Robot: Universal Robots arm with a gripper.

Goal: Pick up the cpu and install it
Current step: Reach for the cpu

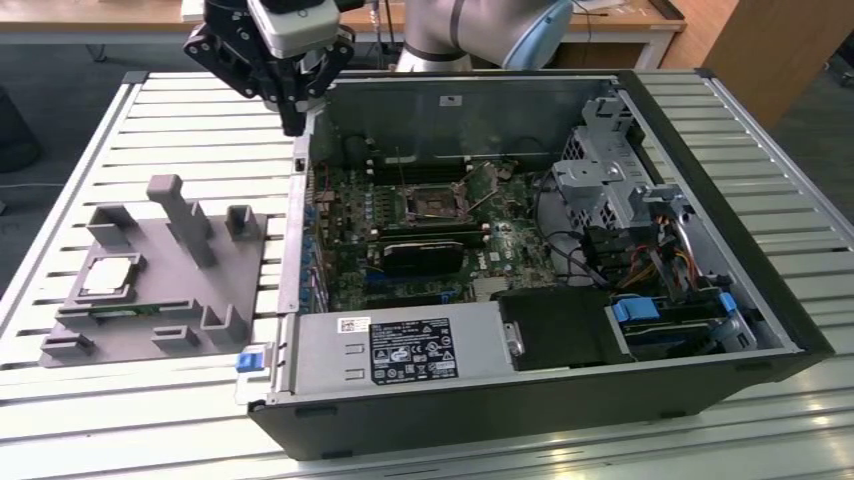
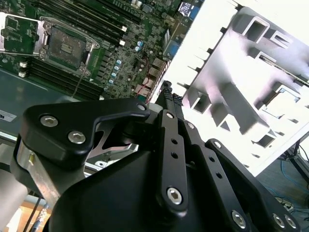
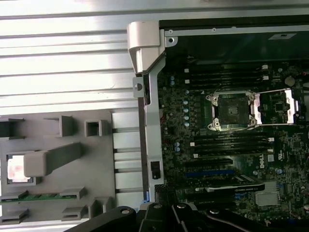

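The cpu [image 1: 110, 277], a small silver square with a pale rim, lies in a pocket of the grey tray [image 1: 234, 280] on the exterior view's left; in the first wrist view the cpu [image 3: 17, 169] sits partly behind a tray post. My gripper [image 1: 291, 122] hangs high over the open computer case's edge, well apart from the cpu, fingers shut with nothing between them. Both wrist views show its black fingertips [image 2: 170, 94] [image 3: 166, 189] together. The dark socket [image 1: 430, 207] [image 2: 67, 46] [image 3: 231, 111] on the motherboard stands bare, its metal frame [image 3: 285, 104] flipped open.
A thin green circuit strip [image 1: 127, 312] lies in the tray below the cpu, and a tall grey post [image 1: 180, 215] rises from the tray. Inside the case sit a power supply [image 1: 400, 350], a drive cage [image 1: 607, 170] and cables. The slatted white table [image 1: 174, 130] surrounds both.
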